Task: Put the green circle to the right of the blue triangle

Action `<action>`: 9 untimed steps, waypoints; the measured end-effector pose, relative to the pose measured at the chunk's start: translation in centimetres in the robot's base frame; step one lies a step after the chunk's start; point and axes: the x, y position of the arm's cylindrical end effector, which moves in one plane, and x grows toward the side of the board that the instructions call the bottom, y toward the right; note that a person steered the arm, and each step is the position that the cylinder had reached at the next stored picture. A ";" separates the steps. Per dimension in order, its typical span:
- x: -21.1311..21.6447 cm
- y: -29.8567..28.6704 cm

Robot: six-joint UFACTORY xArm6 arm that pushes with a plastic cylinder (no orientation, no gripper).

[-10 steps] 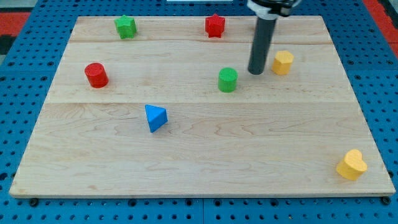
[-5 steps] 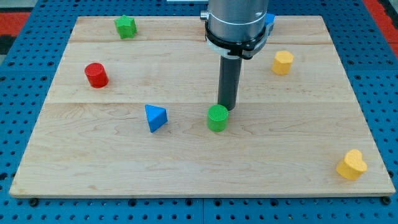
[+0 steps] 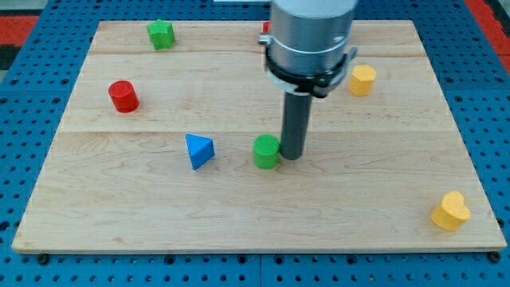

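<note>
Standing upright: green circle (image 3: 267, 151) | right of blue triangle (image 3: 198, 150) | my tip (image 3: 291, 156) touching its right; no claw

My tip (image 3: 291, 156) touches the green circle (image 3: 267, 151) on its right side. The circle sits on the desk (image 3: 255, 215), near the right of the blue triangle (image 3: 198, 151).

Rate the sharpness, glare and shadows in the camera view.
Camera view: evenly lit, no strong glare on the wooden board; green circle, blue triangle and my tip look sharp, casting only faint soft shadows; the arm's grey body near the view's top looks slightly soft.
</note>
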 end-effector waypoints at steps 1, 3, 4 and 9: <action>0.0 -0.4; 0.0 -0.5; 0.0 -0.7; 2.4 -1.6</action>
